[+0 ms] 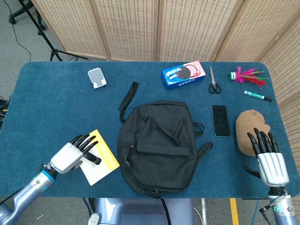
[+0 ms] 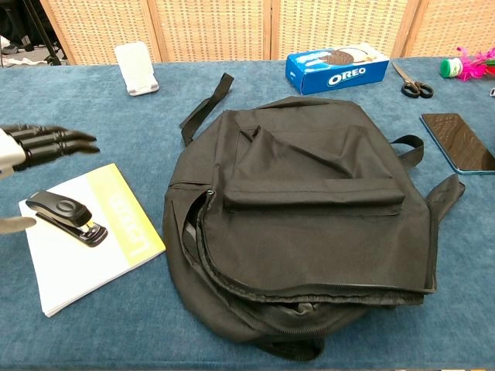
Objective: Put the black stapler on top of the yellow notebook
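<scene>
Resting black stapler (image 2: 65, 219) on yellow notebook (image 2: 100, 239), left hand (image 2: 35, 147) above

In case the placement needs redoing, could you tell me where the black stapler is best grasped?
Probably across the black stapler's narrow middle, coming from above with the left hand. It lies flat on the yellow notebook, long and slim, both sides clear.

the black backpack (image 2: 309, 224) lies on a teal-blue table (image 1: 51, 108). left of the backpack, a black stapler (image 2: 66, 219) sits on a notebook (image 2: 93, 243), white with a yellow band. behind the backpack, a blue cookie box (image 2: 336, 68); right of it, a brown cap (image 1: 246, 127).
</scene>
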`<state>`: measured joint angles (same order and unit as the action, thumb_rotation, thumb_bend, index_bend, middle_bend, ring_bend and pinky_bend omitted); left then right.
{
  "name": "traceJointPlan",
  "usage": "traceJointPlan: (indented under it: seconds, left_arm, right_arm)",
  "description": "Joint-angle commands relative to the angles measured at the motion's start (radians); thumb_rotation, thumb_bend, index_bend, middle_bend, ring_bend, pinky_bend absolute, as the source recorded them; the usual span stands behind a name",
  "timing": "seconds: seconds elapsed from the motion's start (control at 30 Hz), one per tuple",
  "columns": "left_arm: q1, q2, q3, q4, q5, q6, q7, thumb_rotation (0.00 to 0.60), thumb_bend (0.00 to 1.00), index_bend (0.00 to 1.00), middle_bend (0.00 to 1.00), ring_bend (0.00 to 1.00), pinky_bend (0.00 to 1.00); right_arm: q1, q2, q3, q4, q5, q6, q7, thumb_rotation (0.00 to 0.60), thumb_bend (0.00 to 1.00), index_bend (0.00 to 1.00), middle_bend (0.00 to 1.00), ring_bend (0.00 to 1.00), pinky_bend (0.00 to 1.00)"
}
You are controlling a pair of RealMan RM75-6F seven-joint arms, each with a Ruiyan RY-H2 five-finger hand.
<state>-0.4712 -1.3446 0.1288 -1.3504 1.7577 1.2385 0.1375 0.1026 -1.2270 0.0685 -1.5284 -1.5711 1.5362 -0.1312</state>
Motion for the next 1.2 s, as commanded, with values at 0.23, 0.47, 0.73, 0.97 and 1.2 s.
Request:
traceJointPlan:
  seconds: [0.23,0.47,0.73,0.97,1.2]
  left_arm:
    - [0.024,0.084,-0.067,-0.104,-0.05,0.088,-0.019,0.6,0.22,0.0,0.0,0.0,0.06]
    - [0.092,0.167,-0.082,-0.237,-0.119,0.141,0.125,0.6,0.22,0.0,0.0,0.0,0.0]
    - [0.185,0.216,-0.08,-0.383,-0.198,0.201,0.19,0.6,0.25,0.0,0.0,0.0,0.0]
    - [0.252,0.171,-0.072,-0.334,-0.228,0.243,0.07,0.6,0.28,0.0,0.0,0.0,0.0]
    - [0.283,0.107,-0.089,-0.277,-0.279,0.236,0.072,0.6,0.29,0.0,0.0,0.0,0.0]
  right_arm:
    - [0.002,0.001,-0.002,0.003,-0.004,-0.003,0.008,0.6,0.09,0.0,0.0,0.0,0.0]
    - [0.007,0.0,-0.004,0.005,-0.008,-0.01,0.01,0.6,0.09,0.0,0.0,0.0,0.0]
    - [0.009,0.005,-0.003,0.009,-0.007,-0.013,0.029,0.6,0.09,0.0,0.0,0.0,0.0]
    - [0.013,0.007,-0.006,0.011,-0.009,-0.021,0.035,0.6,0.09,0.0,0.0,0.0,0.0]
    - [0.014,0.004,-0.01,0.011,-0.017,-0.02,0.028,0.6,0.09,0.0,0.0,0.0,0.0]
